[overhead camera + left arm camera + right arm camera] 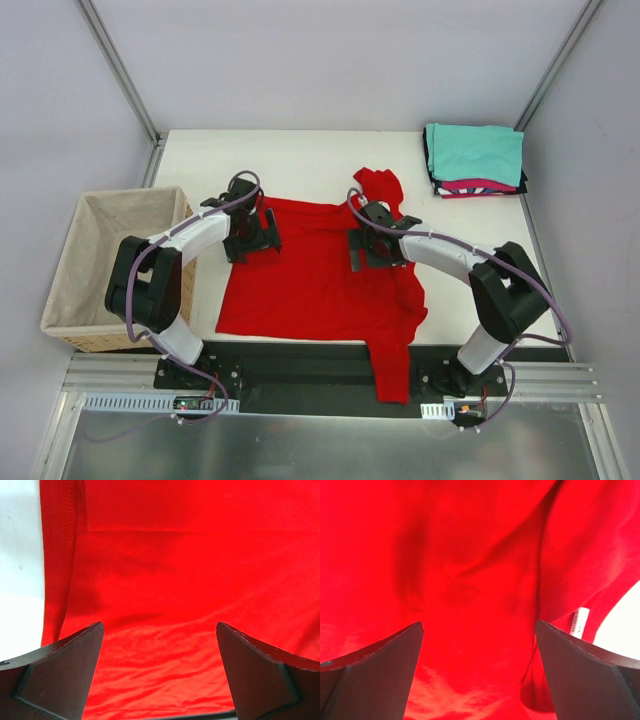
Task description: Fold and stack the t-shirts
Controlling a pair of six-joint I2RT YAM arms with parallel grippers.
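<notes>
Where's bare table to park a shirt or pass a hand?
Free: the far strip of table between the red t-shirt and the back wall, left of the folded stack; and the right-hand patch between that stack and the right arm. Crowded: centre, with the left gripper and right gripper open over the red t-shirt; only a thin gap beside the basket.

red t-shirt (175,580): cut off by wrist-view edges | lower t-shirts (478,186): mostly hidden under teal t-shirt (475,152) | tag (580,621): print unreadable
</notes>
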